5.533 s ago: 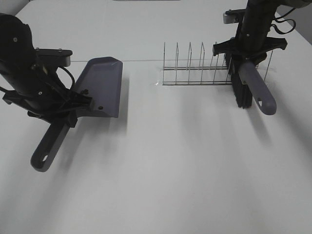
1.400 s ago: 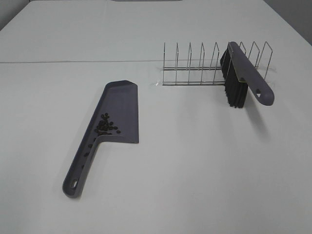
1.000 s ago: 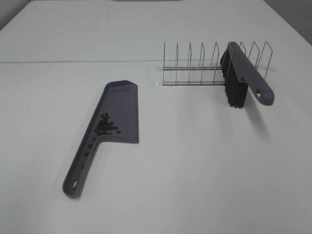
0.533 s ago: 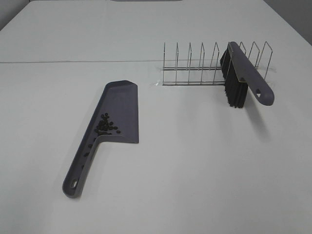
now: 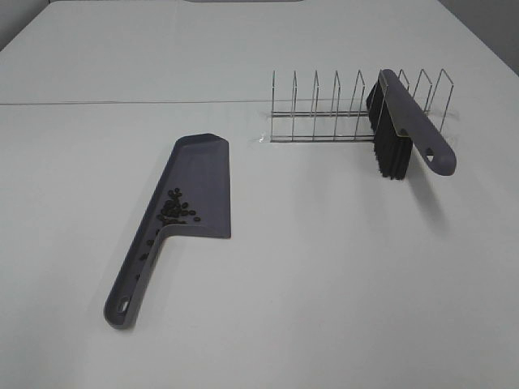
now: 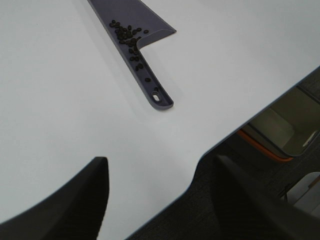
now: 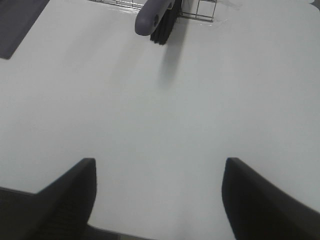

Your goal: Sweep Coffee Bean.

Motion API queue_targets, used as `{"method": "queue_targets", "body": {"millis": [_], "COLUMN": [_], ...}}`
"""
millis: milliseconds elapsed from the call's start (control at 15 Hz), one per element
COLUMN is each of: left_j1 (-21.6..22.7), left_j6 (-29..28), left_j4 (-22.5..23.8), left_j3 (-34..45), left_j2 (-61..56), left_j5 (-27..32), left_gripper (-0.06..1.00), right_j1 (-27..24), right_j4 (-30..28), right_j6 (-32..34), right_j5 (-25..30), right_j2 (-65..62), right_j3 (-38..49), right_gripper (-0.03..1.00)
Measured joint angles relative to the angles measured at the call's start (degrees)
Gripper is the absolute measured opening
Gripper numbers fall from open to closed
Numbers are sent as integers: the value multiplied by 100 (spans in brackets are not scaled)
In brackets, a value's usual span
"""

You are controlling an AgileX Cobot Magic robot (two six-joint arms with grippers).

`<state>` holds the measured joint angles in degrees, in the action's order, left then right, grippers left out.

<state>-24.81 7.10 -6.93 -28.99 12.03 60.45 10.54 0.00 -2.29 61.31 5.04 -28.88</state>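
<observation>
The coffee beans (image 5: 178, 211) lie heaped at the handle end of a grey dustpan (image 5: 203, 174) that rests flat on the white table; a few beans sit along its handle (image 6: 144, 73). A grey brush (image 5: 413, 130) with black bristles leans in the wire rack (image 5: 324, 113). Neither gripper appears in the overhead view. In the left wrist view, my left gripper (image 6: 161, 162) stands open and empty, well back from the dustpan (image 6: 131, 10). In the right wrist view, my right gripper (image 7: 159, 162) is open and empty, far from the brush (image 7: 156, 15).
The table's near edge (image 6: 200, 157) curves close to my left gripper, with the floor and an orange-trimmed bin (image 6: 280, 135) below it. A corner of the dustpan (image 7: 15, 25) shows in the right wrist view.
Several seconds ago both arms held the dustpan and brush in the overhead view; now they are gone, the dustpan lies on the table and the brush rests in the rack. Nothing moved in the last second.
</observation>
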Motion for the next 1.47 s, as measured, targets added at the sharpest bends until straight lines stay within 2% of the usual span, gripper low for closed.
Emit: {"method": "queue_targets", "body": {"millis": [133,267,333,400,533,733,1000,1467], "left_j1": [183,710,1209,1329,1639,1856,1982,1982], "left_j6": [6,6,6,6,17,17,23,23], "left_j4": [-11,-11,-11,-11,-11,-11,-11,-11], "left_j3": [0,0,0,0,0,0,0,0], "left_j2": [0,0,0,-6,-6,-109,-1175,-1226], "left_j5": [0,-6,-6,-11,-17,-17,-17,-17], "left_gripper": [58,58,58,58,58,58,58,58], "right_j1": [0,0,-23,-74,-464,-1014,-1026,-1066], "right_j4": [0,0,0,0,0,0,0,0], "right_j6": [0,0,0,0,0,0,0,0], "right_j5": [0,0,0,0,0,0,0,0], "right_j2": [0,0,0,0,0,0,0,-367], "right_j3": [0,0,0,0,0,0,0,0], "right_gripper": [68,68,68,68,68,68,68,68]}}
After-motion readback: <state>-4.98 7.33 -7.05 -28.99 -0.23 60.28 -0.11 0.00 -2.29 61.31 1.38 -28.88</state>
